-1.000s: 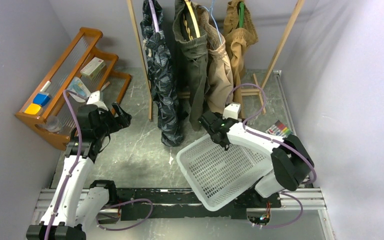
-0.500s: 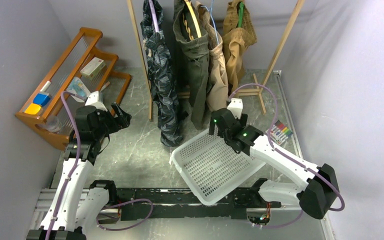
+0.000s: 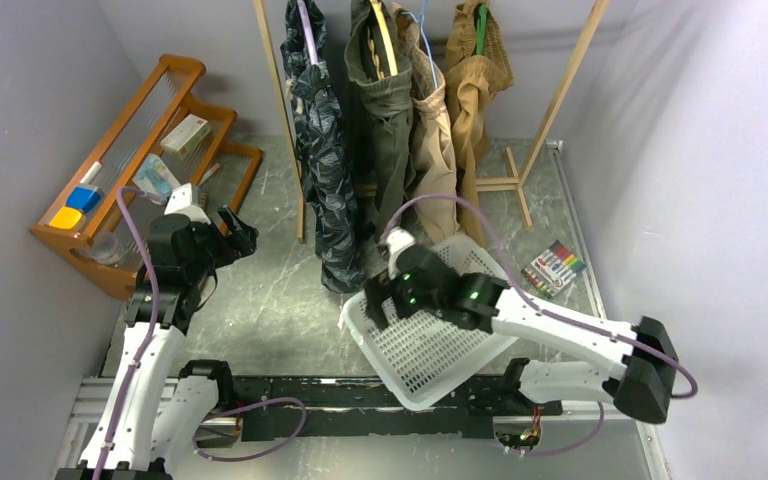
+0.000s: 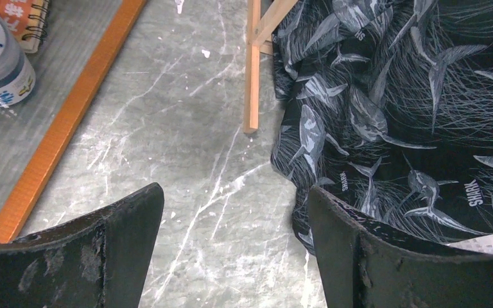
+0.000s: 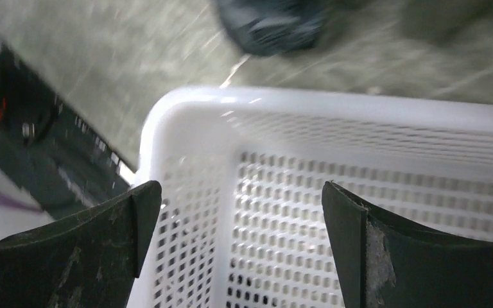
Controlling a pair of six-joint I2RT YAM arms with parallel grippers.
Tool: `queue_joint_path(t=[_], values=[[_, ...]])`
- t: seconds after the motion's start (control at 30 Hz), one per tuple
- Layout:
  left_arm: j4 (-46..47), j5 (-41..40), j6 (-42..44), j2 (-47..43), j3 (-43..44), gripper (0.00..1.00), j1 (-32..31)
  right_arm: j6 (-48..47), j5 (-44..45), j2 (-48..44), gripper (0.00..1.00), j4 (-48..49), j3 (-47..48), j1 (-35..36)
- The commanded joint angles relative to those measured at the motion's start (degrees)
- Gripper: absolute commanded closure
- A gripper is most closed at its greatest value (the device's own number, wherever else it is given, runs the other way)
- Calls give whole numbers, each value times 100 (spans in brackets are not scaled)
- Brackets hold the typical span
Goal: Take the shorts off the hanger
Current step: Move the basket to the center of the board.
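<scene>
We judge the task not yet begun. All four shorts are on the rack (image 3: 278,110), each on its own hanger (image 3: 306,30). From the rack's left pole to its right they hang as the navy shorts (image 3: 325,170), the olive shorts (image 3: 385,130), the beige shorts (image 3: 440,150) and the tan shorts (image 3: 475,80). None has slipped off or lies on the floor under the rack.

The basket (image 3: 355,325) sits in front of the rack, tilted, and we see no cloth in it.

Our left gripper (image 4: 233,192) is left of the rack and points at the lower part of the navy shorts. Its jaws stand wide apart with nothing between them, and it is near the cloth without touching it.

Our right gripper (image 5: 241,187) is in front of the rack, over the basket's left corner. Its jaws are also spread wide and hold nothing. The right wrist view is blurred, so we cannot tell whether it touches the rim.

So everything is left to do. A pair must be grasped, worked free of its hanger and set down, and then the other three as well. The navy pair looks the closest at hand.
</scene>
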Motion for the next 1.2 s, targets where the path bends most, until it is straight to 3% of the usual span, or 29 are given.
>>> queue_joint_path(t=[0.0,0.13,0.27,0.4,0.5,0.83,1.17], values=[[-41,-329,-93,-187,56,13,-7,-119,113,573,0,-88,66,1110],[-96,-476,-129,-253,101,13,-7,-25,624,767,0,-138,140,1857],[-82,-552,-171,-308,67,13,-7,223,1514,1053,0,-465,88,1990],[0,-451,-219,-253,51,12,-7,1695,3486,1636,0,-1538,286,1959],[35,-399,-229,-145,78,13,-7,2437,4114,1871,0,-2087,352,1753],[93,-327,-197,74,150,13,-7,2839,3594,1116,8,-1490,-197,370],[173,-240,-239,125,183,13,-7,2736,3660,885,8,-1411,-320,-157]])
